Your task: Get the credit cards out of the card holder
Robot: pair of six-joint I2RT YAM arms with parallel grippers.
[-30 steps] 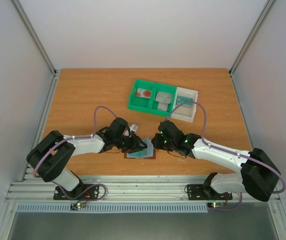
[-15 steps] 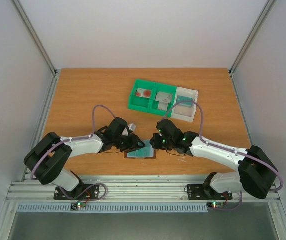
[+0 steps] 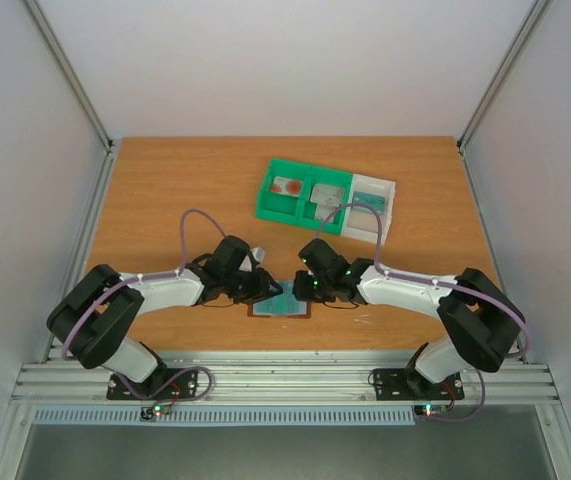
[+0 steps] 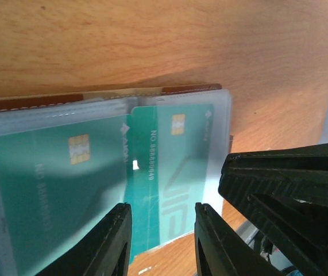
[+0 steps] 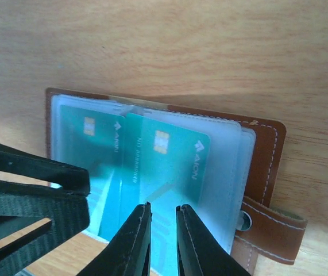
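Note:
The brown card holder [image 3: 281, 308] lies open on the table between my two grippers. Its clear sleeves hold teal chip cards [image 5: 172, 152], which also show in the left wrist view [image 4: 178, 167]. One teal card sticks out past the sleeve's edge at the fold [image 4: 143, 190]. My left gripper [image 4: 162, 210] is open, its fingers straddling that card's lower part. My right gripper [image 5: 162, 210] hovers over the right-hand sleeve with its jaws a narrow gap apart and nothing between them. The holder's snap tab [image 5: 267, 230] lies at the right.
A green-and-white compartment tray [image 3: 310, 214] stands behind the grippers and holds a red-spotted card [image 3: 287, 186] and a grey card [image 3: 327, 196]. The right gripper's black body [image 4: 284, 190] sits close beside the left fingers. The near table edge is just below the holder.
My right arm has shifted a little left and its gripper is still over the card holder. My left gripper has shifted only slightly. The raised sleeves have dropped flatter.

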